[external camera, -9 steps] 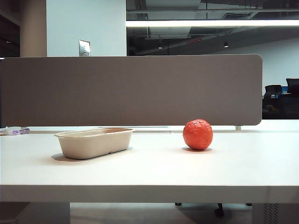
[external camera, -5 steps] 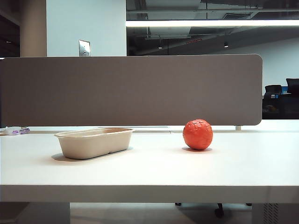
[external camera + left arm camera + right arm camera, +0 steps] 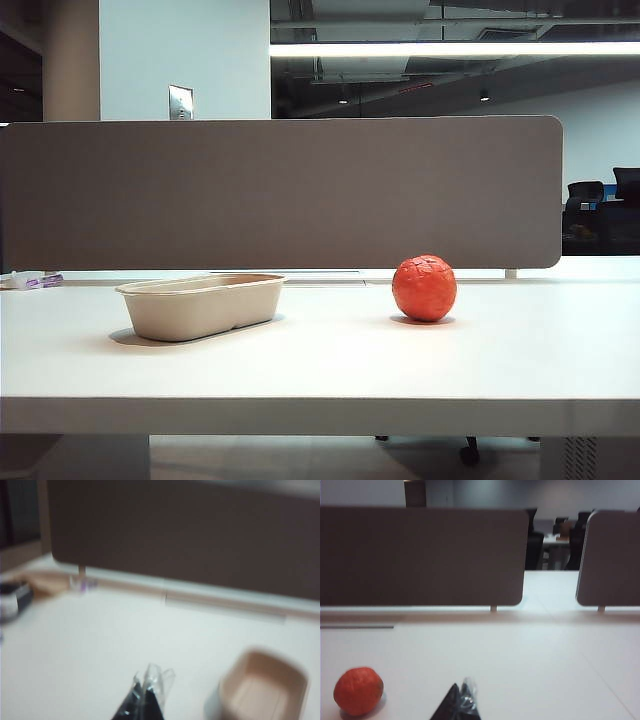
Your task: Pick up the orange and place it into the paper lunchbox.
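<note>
Red-orange orange (image 3: pixel 424 288) rests on white table (image 3: pixel 330 360), well apart from beige paper lunchbox (image 3: pixel 200 305). Left gripper (image 3: pixel 145 700) and right gripper (image 3: pixel 461 705): fingertips together, empty, above table.

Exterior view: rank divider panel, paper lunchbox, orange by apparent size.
1. Grey divider panel, by far the largest, though farthest back.
2. Paper lunchbox, widest of the two on the table.
3. Orange, smallest, though taller than the lunchbox.
</note>
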You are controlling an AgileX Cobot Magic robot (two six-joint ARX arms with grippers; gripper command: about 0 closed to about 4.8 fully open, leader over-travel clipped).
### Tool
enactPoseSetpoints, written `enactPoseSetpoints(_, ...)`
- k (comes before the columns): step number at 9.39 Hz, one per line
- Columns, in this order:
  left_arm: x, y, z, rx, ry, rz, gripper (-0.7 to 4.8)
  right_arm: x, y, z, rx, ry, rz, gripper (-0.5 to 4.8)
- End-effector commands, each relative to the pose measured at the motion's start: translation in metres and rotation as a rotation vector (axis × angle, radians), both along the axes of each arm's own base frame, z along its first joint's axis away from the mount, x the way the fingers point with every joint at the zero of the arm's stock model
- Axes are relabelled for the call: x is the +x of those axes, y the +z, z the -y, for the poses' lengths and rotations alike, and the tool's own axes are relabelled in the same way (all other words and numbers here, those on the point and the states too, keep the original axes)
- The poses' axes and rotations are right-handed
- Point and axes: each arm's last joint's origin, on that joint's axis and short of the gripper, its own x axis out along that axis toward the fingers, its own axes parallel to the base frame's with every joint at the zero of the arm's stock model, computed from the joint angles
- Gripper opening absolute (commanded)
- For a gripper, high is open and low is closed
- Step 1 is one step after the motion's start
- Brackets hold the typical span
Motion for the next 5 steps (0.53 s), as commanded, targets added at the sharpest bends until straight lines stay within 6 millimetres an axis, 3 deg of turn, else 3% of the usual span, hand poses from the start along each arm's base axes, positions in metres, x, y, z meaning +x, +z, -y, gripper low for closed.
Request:
enactPoseSetpoints(1, -0.010, 0.062, -0.001, -0.026, 0.012, 0.088, -0.05, 0.007, 0.051, -0.001, 0.016, 0.012, 0.020, -0.06)
enactPoseSetpoints(2, -0.003, 0.087, 0.001, -0.020, -0.025, 0.057, -0.05, 0.019, 0.076, -0.003, 0.028, 0.025, 0.018, -0.06)
enactPoseSetpoints(3, 0.024, 0.124, 0.004, -0.010, -0.094, -0.002, -0.05, 0.049, 0.114, -0.010, 0.005, 0.140, -0.025, -0.06)
enactPoseSetpoints(4, 0.032, 0.131, 0.005, -0.007, -0.110, -0.017, -0.05, 0.061, 0.121, -0.014, -0.004, 0.196, -0.038, -0.06)
enactPoseSetpoints(5, 0.065, 0.154, 0.016, 0.046, -0.177, -0.073, -0.05, 0.101, 0.135, -0.034, -0.018, 0.336, -0.115, -0.05)
